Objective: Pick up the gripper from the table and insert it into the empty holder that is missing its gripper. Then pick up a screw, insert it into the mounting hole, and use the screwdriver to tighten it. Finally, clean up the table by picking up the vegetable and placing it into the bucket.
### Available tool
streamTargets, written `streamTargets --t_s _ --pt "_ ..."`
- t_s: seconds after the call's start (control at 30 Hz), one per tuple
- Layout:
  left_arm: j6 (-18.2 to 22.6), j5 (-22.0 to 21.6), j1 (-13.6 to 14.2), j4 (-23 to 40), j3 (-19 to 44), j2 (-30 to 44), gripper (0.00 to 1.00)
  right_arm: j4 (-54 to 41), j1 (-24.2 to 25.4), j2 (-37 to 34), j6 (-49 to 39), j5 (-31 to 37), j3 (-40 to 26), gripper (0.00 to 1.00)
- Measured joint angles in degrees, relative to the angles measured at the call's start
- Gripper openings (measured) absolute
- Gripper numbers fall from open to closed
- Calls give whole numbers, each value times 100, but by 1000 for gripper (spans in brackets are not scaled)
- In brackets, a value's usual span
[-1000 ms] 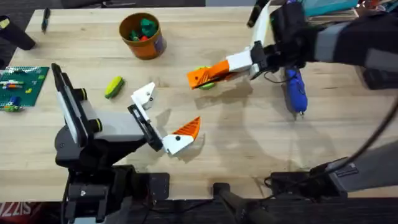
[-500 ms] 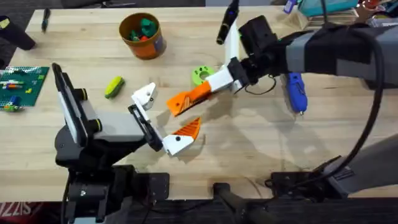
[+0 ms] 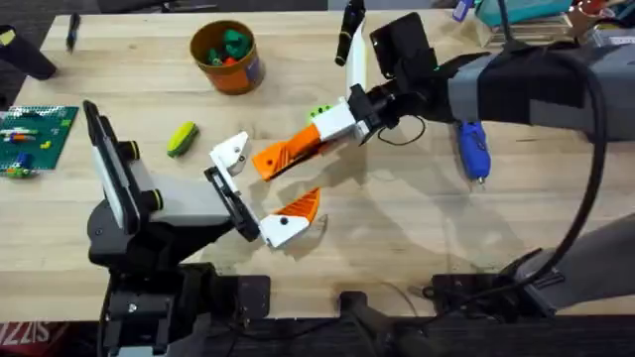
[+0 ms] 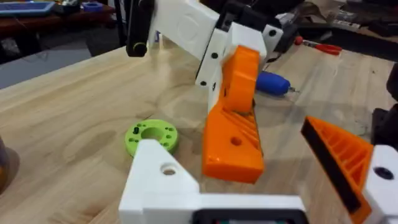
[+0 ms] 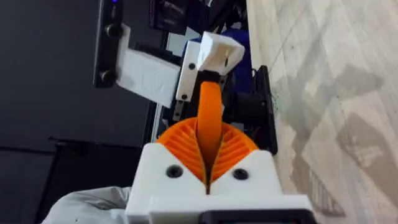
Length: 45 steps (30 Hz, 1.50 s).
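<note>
Right end effector (image 3: 268, 161) clamped on the gripper (image 5: 210, 102), right next to the holder (image 3: 230, 154)

Mid-counter, the orange pads are pinched tight on the gripper, its tip pointing at the empty holder, close, can't tell if touching. The left end effector (image 3: 273, 177) is spread wide, holding nothing. The left wrist view shows the mounting hole (image 4: 168, 168); the overhead view shows the screwdriver (image 3: 471, 149) toward the right edge, the vegetable (image 3: 182, 139) left of the holder and the bucket (image 3: 226, 58) by the far edge.
</note>
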<state>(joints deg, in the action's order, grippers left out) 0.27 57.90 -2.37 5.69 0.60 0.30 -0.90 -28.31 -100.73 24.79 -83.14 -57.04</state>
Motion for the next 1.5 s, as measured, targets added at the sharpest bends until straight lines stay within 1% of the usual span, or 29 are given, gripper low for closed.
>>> streamTargets --t_s 0.23,0.43,0.57,0.8,1.13,1.5 --pt "0 1 0 2 0 2 985 896 -10 -26 789 85 2 12" --pt "0 2 0 4 0 0 985 1031 -67 -283 1286 83 2 11" --pt "0 -1 -2 4 0 0 985 1472 -84 -469 1638 49 2 11" --pt "0 3 0 4 0 2 985 1888 -84 -501 2287 -133 2 10" --pt "1 25 0 7 0 2 985 2031 -93 -501 2505 -350 2 10" --pt "0 47 0 9 0 2 985 2131 -93 -501 2626 -329 2 10"
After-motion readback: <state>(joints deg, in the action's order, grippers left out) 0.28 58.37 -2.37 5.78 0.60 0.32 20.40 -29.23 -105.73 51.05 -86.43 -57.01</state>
